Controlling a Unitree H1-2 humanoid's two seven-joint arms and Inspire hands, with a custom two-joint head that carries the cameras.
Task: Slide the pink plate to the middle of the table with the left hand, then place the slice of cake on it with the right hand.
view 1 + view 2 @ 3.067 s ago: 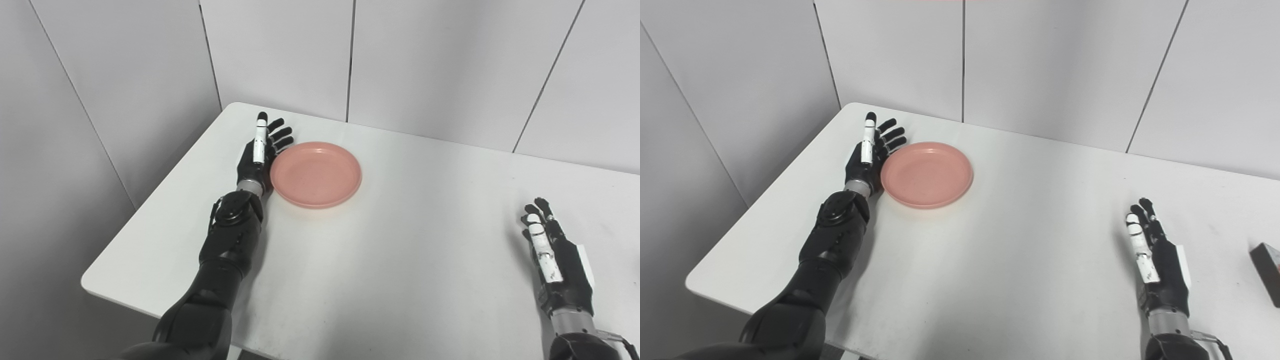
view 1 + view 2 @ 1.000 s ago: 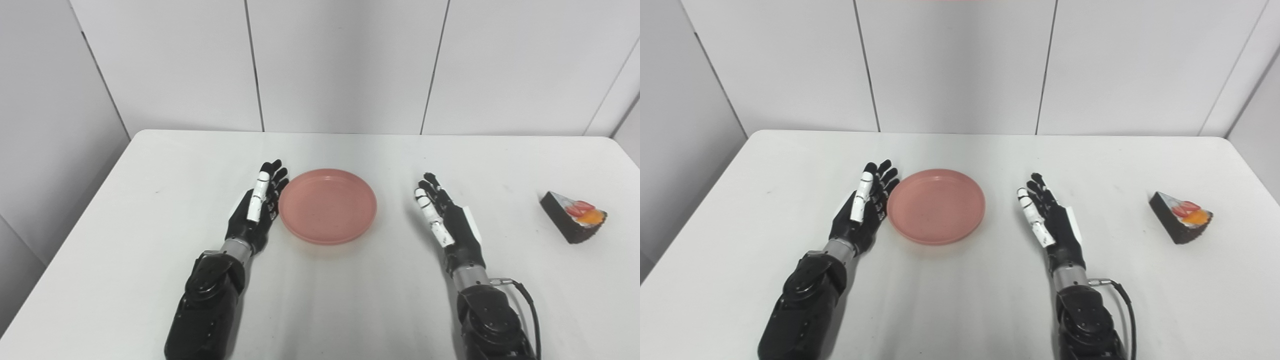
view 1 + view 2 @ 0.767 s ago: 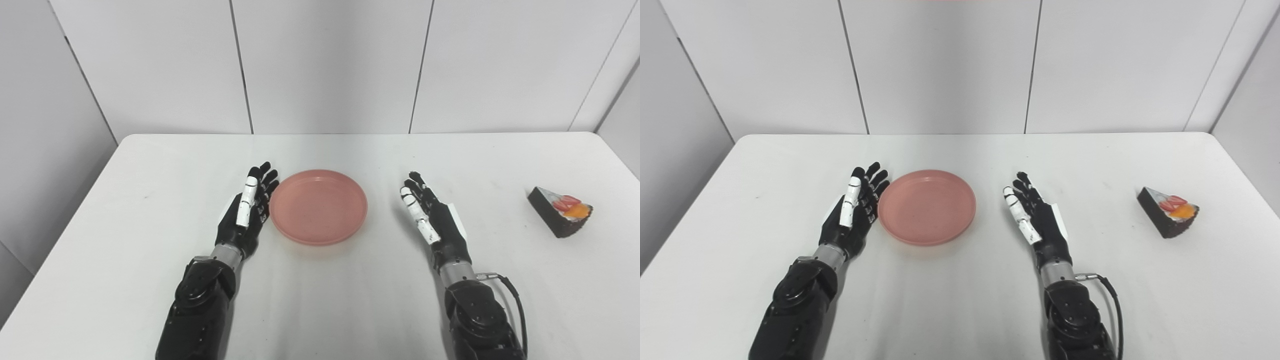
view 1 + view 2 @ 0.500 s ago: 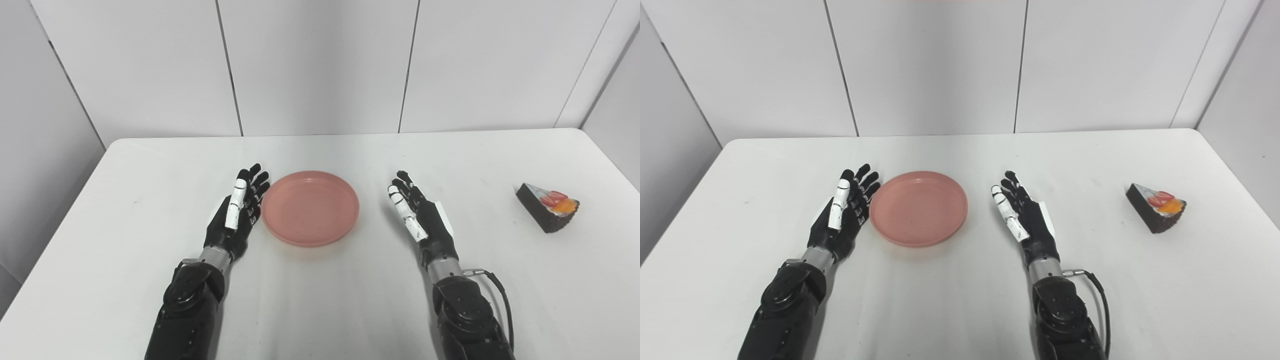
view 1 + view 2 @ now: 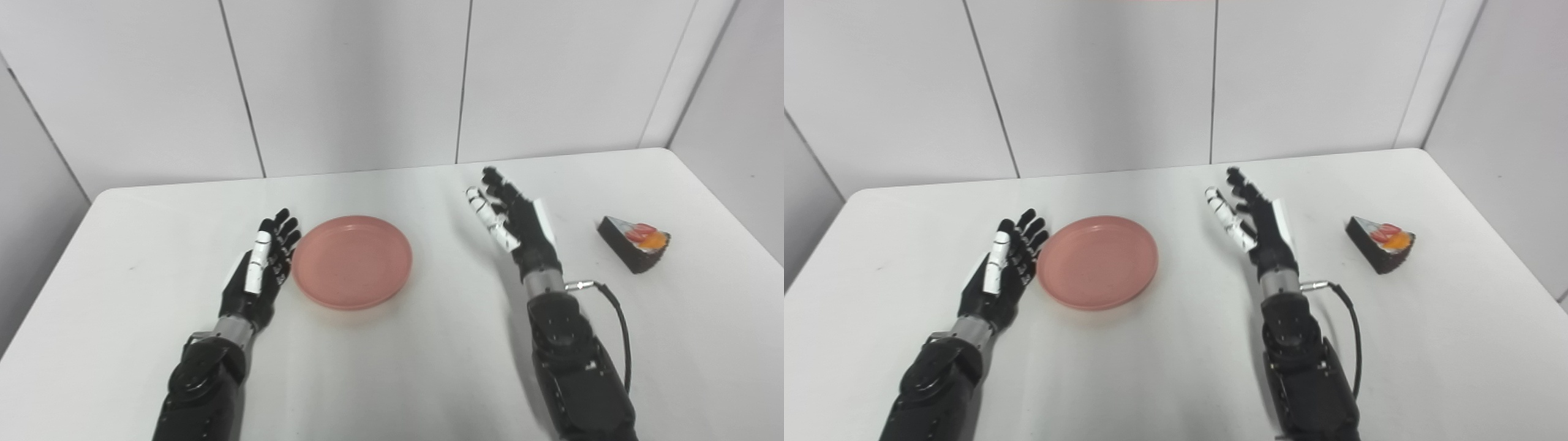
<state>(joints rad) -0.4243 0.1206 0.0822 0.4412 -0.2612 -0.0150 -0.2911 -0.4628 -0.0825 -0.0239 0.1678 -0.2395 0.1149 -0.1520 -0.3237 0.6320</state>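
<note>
Near the middle of the white bench [image 5: 392, 367], a little toward my left side, the pink plate [image 5: 352, 261] lies flat and bare, with nothing on it. Just beside its left rim is my left hand [image 5: 260, 274], palm turned toward the plate and fingers [image 5: 255, 266] straight and slightly spread, holding nothing; whether the fingertips touch the rim I cannot tell, for they sit very close to it. On the other side of the plate, apart from it, my right hand [image 5: 513, 222] is raised above the bench with its fingers [image 5: 484, 210] fanned apart and pointing away from me, palm facing left toward the plate, and it too grips nothing. A black cable [image 5: 615, 318] loops out from that wrist and runs down along the forearm. Farther to the right, well apart from the plate and clear of my right hand, the slice of cake [image 5: 634, 243] sits on the bench near its right edge: a dark wedge with a pale top carrying red and orange fruit. Pale wall panels [image 5: 343, 79] stand behind the far edge of the bench.
</note>
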